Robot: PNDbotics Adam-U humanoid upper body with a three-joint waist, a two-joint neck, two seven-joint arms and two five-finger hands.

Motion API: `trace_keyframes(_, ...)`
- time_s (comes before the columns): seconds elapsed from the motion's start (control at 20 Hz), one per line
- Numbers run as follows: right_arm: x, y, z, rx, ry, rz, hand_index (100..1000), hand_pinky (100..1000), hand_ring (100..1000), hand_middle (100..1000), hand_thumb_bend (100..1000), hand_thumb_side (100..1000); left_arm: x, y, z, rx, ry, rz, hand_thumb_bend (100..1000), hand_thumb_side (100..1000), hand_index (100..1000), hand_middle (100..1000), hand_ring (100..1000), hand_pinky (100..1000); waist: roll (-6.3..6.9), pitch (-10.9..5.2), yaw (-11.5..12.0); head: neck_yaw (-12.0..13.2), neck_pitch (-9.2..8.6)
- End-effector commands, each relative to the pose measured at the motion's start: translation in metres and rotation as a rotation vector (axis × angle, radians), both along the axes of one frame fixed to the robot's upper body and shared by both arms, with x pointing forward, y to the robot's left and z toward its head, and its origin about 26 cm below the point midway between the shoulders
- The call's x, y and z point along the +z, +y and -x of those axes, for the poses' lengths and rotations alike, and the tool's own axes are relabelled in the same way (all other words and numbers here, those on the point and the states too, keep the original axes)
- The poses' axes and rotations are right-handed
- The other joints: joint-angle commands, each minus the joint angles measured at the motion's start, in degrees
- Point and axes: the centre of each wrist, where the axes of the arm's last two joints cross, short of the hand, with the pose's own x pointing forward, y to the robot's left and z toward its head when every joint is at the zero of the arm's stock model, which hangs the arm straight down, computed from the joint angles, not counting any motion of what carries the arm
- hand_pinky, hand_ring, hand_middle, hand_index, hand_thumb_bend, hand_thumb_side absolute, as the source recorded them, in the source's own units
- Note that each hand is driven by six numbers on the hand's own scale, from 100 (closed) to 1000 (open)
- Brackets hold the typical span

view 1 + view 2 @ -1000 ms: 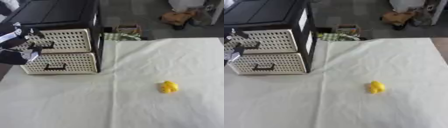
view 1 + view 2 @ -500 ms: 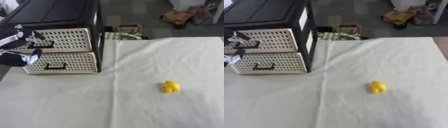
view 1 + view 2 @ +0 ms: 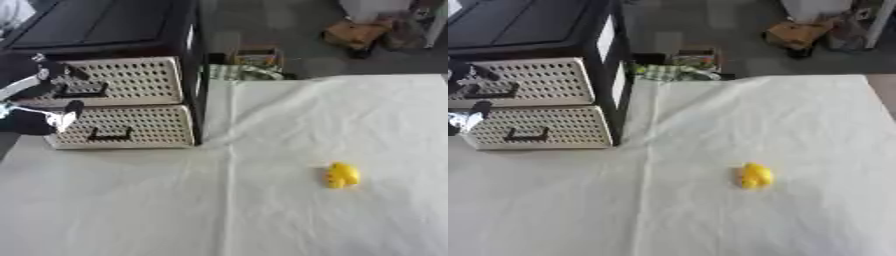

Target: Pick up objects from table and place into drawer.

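Because the drawer must open before anything goes in, the left hand [image 3: 39, 105] sits at the front of the drawer box [image 3: 122, 102], fingers curled by the lower drawer. It has moved slightly down since before. The yellow toy [image 3: 342, 175] waits far right of the box.

The drawer unit [image 3: 122, 100] stands at the table's [image 3: 262, 210] far left, upper drawer [image 3: 114, 82] above lower drawer [image 3: 127, 127]. The left hand [image 3: 39, 107] sits right at the drawer fronts, on their left side. Well off to the right, nearer us, the small object [image 3: 342, 175] lies alone on the cloth [image 3: 289, 125]. Beyond the table's far edge, a box [image 3: 354, 35] sits on the floor.
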Motion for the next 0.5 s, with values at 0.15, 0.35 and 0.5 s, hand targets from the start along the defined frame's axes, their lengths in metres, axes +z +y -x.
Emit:
trace_keyframes(0.15,0.0091,-0.0025,0.0031,-0.005,-0.029,0.014,823,791,645,324,433,911,0.0078,0.0063,0.0008,0.035,-0.032,-0.036,105,408,832,100,100,100,-0.06,-0.81,0.0,0.1,-0.63)
trace_keyframes(0.35,0.0089,-0.0023,0.0031,-0.003,-0.026,0.008,824,791,645,322,433,901,0.0070,0.0065,-0.0003,0.046,-0.037,-0.078,105,408,820,100,100,100,0.03,-0.56,0.0,0.3,-0.60)
trace_keyframes(0.5,0.0087,-0.0025,0.0031,-0.003,-0.025,0.001,823,791,645,321,433,897,0.0053,0.0069,-0.0015,0.056,-0.034,-0.116,105,408,802,100,100,100,-0.01,-0.45,-0.1,0.4,-0.74)
